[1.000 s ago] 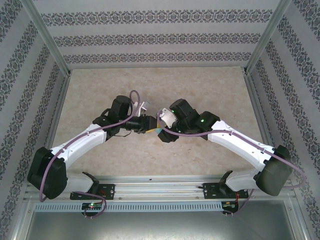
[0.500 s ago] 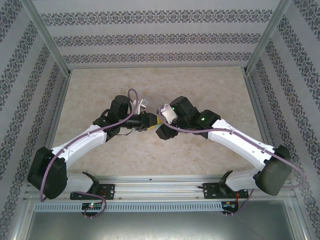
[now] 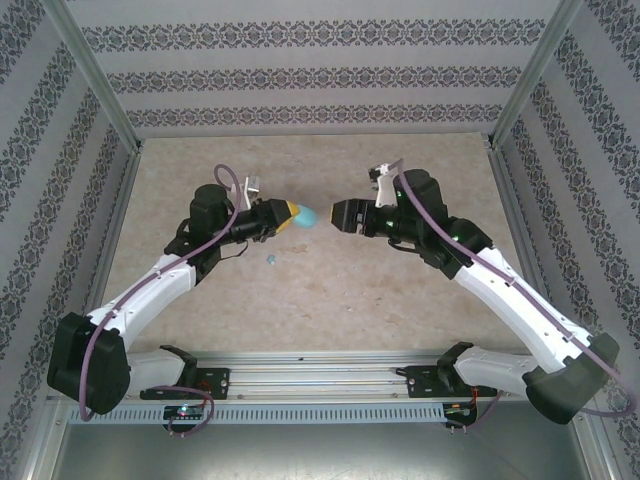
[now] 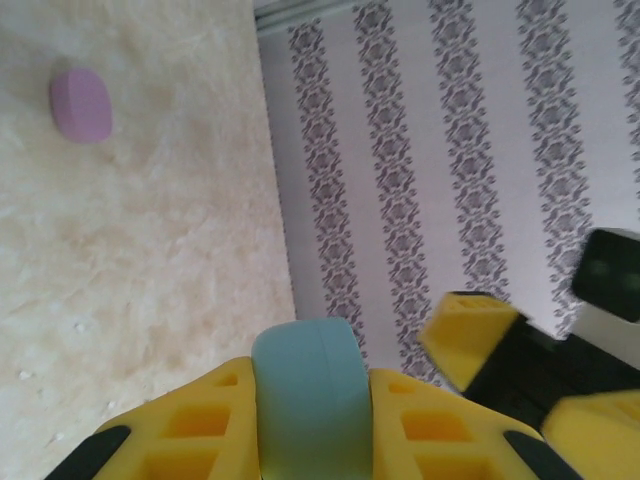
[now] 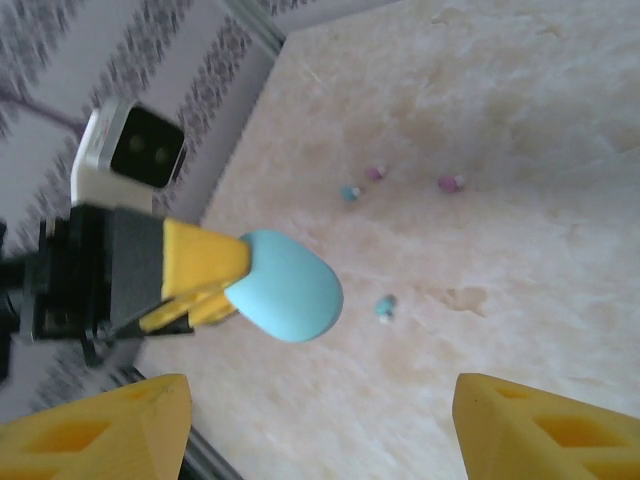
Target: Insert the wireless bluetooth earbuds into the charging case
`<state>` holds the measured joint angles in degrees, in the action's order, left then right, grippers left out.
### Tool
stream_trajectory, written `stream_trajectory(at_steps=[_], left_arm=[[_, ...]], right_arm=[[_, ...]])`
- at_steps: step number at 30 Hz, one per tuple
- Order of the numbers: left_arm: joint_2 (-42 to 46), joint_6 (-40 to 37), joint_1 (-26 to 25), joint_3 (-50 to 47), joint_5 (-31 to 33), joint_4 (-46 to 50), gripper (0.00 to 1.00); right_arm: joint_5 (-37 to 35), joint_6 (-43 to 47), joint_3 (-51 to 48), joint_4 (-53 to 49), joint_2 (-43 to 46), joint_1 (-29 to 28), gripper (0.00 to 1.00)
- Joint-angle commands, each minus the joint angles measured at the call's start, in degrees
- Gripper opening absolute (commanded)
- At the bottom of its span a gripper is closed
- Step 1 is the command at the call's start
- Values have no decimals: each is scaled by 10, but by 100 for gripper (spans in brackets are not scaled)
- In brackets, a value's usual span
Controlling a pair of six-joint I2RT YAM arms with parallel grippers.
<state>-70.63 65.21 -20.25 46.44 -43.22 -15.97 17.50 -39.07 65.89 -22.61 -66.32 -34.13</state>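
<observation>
The light blue charging case (image 3: pixel 304 216) is being gripped at one end by the left end effector (image 3: pixel 288 216), its yellow fingers being pressed shut against the case's sides. The case is apparently being held clear of the desk (image 3: pixel 400 290). Its long axis is being pointed straight out of the fingers toward the right end effector (image 3: pixel 340 215). That end effector is being presented with its jaws wide apart and empty, facing the rounded free end across a short gap. The case looks closed; no lid seam can be made out.

The earbuds are lying loose on the desk, below the held case and on the left arm's side of it. One light blue earbud (image 3: pixel 270 259) is being seen just toward the near edge from the left end effector. In the right wrist view two pink-purple earbuds (image 5: pixel 376 172) (image 5: pixel 450 183) and another bluish bud (image 5: pixel 349 193) are being shown farther toward the back wall. A pink case (image 4: pixel 80 105) is also lying on the desk.

The left arm is nearer the buds but is occupied, so the free right one is probably being called on, whether for the lid or for a bud. To reach a bud it would have to go down and under or around the case. Bare desk lies between the arms, and the walls are standing well apart from both.
</observation>
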Motion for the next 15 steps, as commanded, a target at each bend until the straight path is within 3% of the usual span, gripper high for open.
stream_trajectory(at_steps=[1, 6, 15], left_arm=[[6, 56, 9, -12, 8, -102, 17], [-2, 100, 10, -23, 14, -176, 17], [-5, 95, 10, -3, 22, -169, 17]], right_arm=[[66, -123, -16, 97, -22, 0, 70], [104, -190, -24, 165, -67, 0, 70], [132, -279, -53, 287, -94, 0, 70]])
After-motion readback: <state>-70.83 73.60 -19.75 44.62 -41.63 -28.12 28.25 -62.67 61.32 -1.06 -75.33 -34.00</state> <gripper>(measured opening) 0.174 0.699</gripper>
